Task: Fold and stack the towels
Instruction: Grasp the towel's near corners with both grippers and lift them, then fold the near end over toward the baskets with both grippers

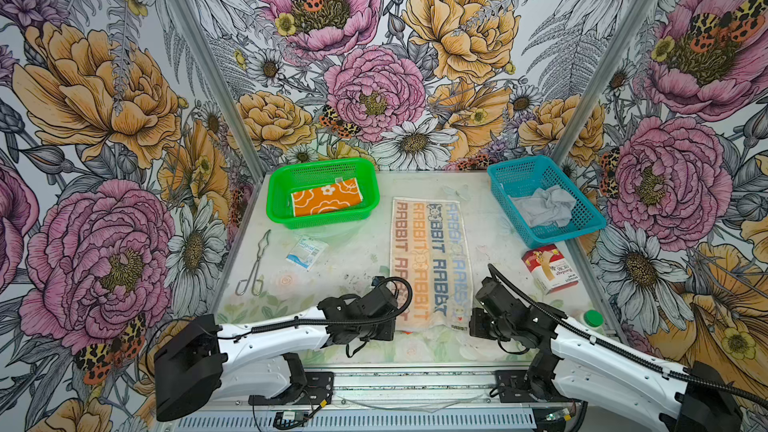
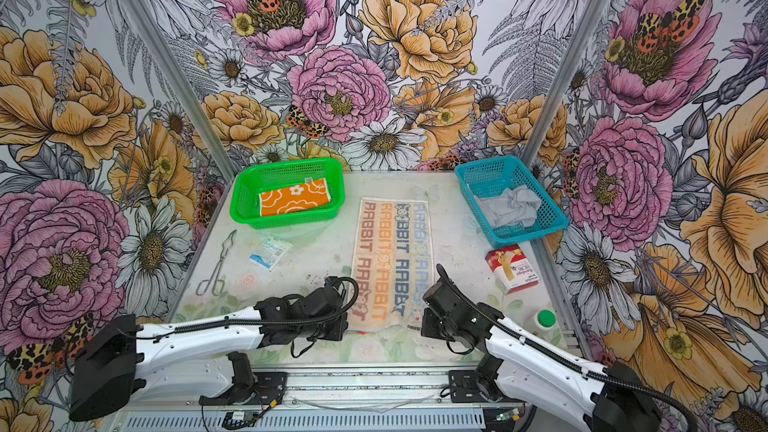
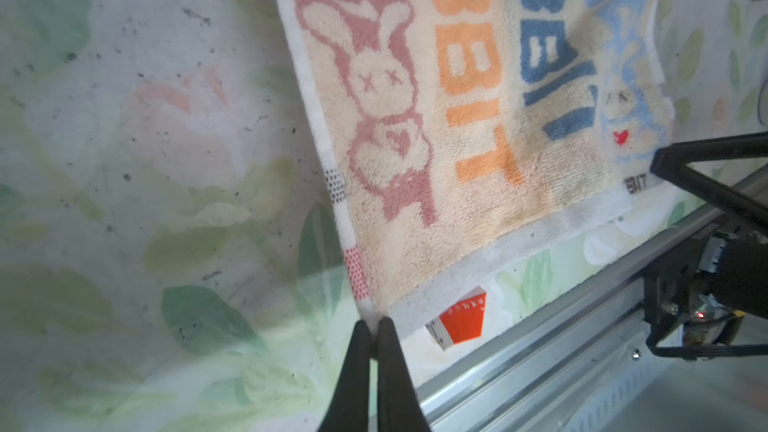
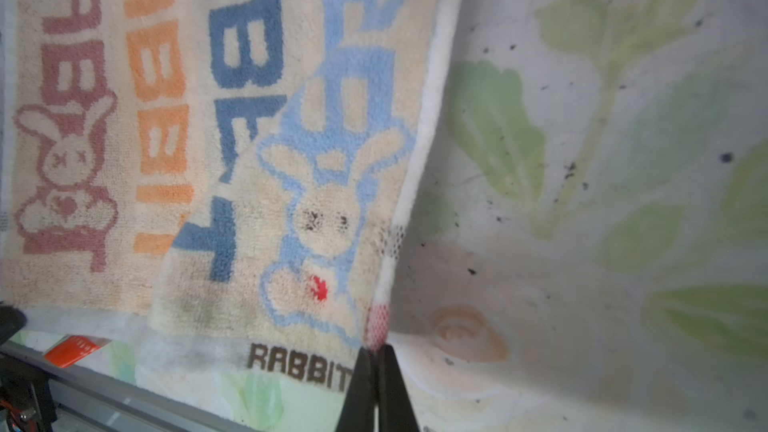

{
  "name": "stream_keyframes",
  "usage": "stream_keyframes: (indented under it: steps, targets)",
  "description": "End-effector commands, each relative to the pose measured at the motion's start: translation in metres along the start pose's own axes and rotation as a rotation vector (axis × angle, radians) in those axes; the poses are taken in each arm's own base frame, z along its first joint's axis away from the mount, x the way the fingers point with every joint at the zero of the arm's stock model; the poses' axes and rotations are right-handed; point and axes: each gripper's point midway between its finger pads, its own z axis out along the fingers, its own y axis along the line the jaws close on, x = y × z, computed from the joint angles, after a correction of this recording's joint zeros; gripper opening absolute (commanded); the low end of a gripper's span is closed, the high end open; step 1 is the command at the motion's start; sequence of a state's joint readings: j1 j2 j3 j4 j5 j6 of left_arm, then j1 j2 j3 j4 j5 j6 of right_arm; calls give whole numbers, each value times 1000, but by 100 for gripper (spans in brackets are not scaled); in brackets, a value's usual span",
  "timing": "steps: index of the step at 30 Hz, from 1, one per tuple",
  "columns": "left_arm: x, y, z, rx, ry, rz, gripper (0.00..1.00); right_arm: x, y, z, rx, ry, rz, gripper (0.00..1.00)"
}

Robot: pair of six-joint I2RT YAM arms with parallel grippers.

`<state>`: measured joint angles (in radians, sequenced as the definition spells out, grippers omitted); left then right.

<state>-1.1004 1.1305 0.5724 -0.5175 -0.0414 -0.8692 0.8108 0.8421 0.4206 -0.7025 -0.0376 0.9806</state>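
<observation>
The lettered towel (image 1: 430, 259) (image 2: 390, 259), with red, orange and blue RABBIT rows, lies spread lengthwise on the middle of the table. My left gripper (image 3: 373, 324) is shut on its near left corner, and my right gripper (image 4: 376, 351) is shut on its near right corner. That right corner rides up a little, with a crease across the blue rabbit. The orange flower towel (image 1: 326, 198) lies folded in the green basket (image 1: 276, 201). The grey towel (image 1: 542, 205) sits crumpled in the blue basket (image 1: 582, 218).
Metal tongs (image 1: 254, 263) and a white-blue sachet (image 1: 306, 250) lie left of the towel. A red-white carton (image 1: 544, 268) and a green-capped bottle (image 1: 592, 320) stand at the right. The metal front rail (image 3: 540, 351) runs just in front of the towel's near edge.
</observation>
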Motion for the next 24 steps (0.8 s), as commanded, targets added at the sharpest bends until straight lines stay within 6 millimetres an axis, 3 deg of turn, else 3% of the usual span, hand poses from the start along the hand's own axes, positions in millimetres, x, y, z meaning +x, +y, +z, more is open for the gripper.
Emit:
stream_keyframes:
  steps: [1,6,11,18,24]
  targets:
    - [17,15,-12,-40,15,-39,0,5,9,-20,-24,-2,8,0]
    - [28,5,-26,1,26,-40,0,10,20,-43,-49,-17,-8,0]
    - [24,-15,-38,34,4,-17,0,0,25,-72,-49,-79,-28,0]
    - [-38,-17,-40,22,-88,11,0,-37,33,-74,37,-164,-83,0]
    - [-93,-12,-32,16,-129,27,0,-92,45,-67,1,-263,-64,0]
